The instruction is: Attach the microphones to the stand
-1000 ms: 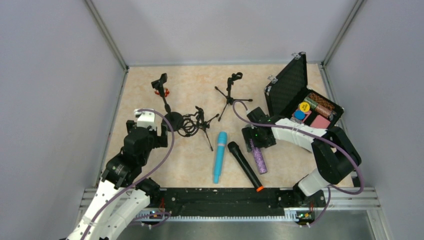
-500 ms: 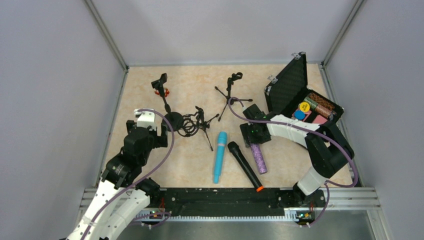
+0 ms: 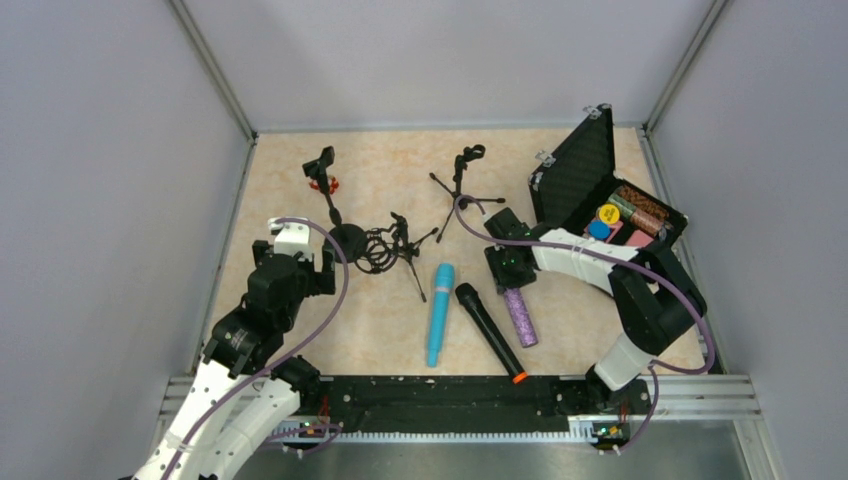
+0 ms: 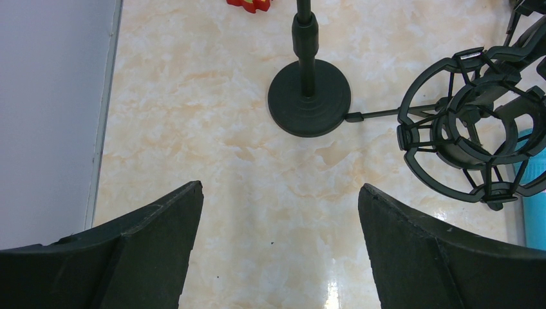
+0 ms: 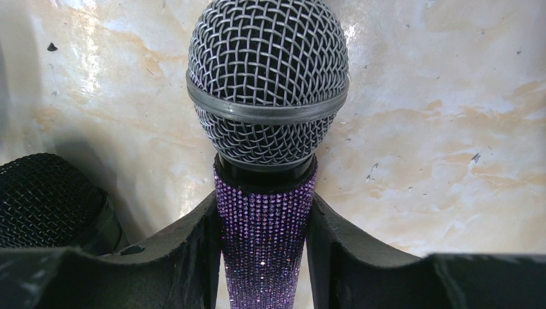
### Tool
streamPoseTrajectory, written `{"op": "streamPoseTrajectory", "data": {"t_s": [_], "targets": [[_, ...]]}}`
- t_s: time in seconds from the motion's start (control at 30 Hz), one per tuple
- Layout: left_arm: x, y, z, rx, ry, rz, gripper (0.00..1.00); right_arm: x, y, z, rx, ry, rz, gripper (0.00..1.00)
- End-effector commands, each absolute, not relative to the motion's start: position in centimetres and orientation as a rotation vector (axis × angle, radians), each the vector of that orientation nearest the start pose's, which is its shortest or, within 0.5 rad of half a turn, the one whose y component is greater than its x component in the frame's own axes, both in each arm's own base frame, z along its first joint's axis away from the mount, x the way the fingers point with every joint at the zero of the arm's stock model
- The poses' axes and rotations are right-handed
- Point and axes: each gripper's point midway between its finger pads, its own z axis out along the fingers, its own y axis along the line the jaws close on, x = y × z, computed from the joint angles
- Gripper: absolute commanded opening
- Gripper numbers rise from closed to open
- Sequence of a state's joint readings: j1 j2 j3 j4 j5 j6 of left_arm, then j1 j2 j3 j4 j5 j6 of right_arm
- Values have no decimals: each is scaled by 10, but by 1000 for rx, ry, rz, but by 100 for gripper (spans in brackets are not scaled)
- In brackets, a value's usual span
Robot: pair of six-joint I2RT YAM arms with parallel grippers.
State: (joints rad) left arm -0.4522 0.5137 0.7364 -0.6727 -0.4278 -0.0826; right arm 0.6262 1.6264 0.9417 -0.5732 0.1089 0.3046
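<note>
My right gripper [image 3: 512,278] is shut on the glittery purple microphone [image 3: 520,315], just below its silver mesh head [image 5: 267,84]; both fingers press its body [image 5: 264,238]. The turquoise microphone [image 3: 438,312] and the black microphone with an orange end [image 3: 488,330] lie on the table in the middle. The black one's head [image 5: 48,199] shows beside my right fingers. Three black stands are at the back: a round-base stand [image 3: 330,205], a shock-mount stand [image 3: 385,248] and a tripod stand [image 3: 462,185]. My left gripper [image 3: 300,262] is open and empty, near the round base [image 4: 310,96].
An open black case [image 3: 600,195] with small coloured items stands at the back right. A small red object [image 3: 322,184] lies by the round-base stand. The shock mount [image 4: 476,129] is right of my left gripper. Grey walls enclose the table.
</note>
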Motion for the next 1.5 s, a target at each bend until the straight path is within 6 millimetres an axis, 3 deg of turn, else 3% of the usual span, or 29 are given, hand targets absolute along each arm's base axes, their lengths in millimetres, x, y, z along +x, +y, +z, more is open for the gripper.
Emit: {"op": "streamPoseTrajectory", "data": {"t_s": [0.0,0.2,0.47,0.67,0.83,0.97,1.13,1.27,1.47], "targets": [[226,-30,225,77,1937,79,94,267,189,43,-453,2704,109,0],[225,-29,225,73,1935,82,94,286,201,85,-412,2581,169,0],[225,-30,229,65,1921,64,94,305,207,164,-328,2334,275,0],[219,-54,260,94,1855,-122,93,302,207,226,-279,2118,399,0],[210,-86,289,152,1817,-341,99,293,203,263,-244,1951,490,0],[207,-111,300,153,1840,-502,99,283,195,284,-211,1846,536,0],[204,-150,298,247,1920,-709,99,274,186,302,-183,1759,561,0],[202,-177,298,325,1935,-844,99,268,181,308,-171,1728,573,0],[201,-196,309,385,1868,-907,99,263,173,307,-140,1722,567,0]]}}
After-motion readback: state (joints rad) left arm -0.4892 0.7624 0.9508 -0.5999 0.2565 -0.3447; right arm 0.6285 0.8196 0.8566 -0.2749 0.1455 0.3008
